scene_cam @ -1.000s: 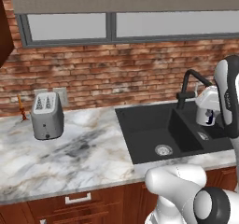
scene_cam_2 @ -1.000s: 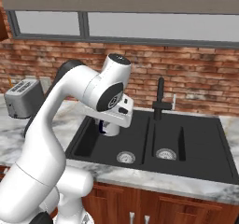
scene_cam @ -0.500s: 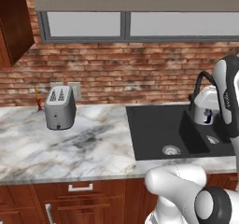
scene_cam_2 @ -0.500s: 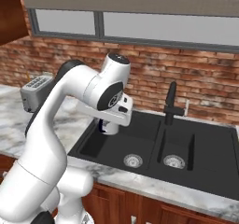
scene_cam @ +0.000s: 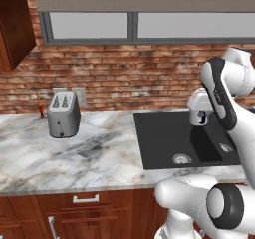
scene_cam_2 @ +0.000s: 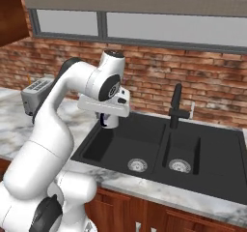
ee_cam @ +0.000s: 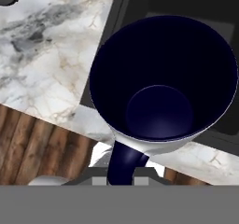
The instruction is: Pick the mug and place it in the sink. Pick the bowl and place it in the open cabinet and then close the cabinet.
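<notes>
Hand view shows the gripper (ee_cam: 122,178) pinching the white mug (ee_cam: 163,80) by its dark handle, held above the black sink (scene_cam_2: 159,151) beside the marble counter (scene_cam: 74,153).

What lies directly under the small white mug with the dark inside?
Under the small white mug with the dark inside show the matte black sink and the marble counter edge; the mug's body covers the basin floor beneath.

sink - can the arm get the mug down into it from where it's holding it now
Probably yes. The gripper is shut on the mug, hanging above the left basin of the sink; nothing stands between them, and the faucet is off to the side.
</notes>
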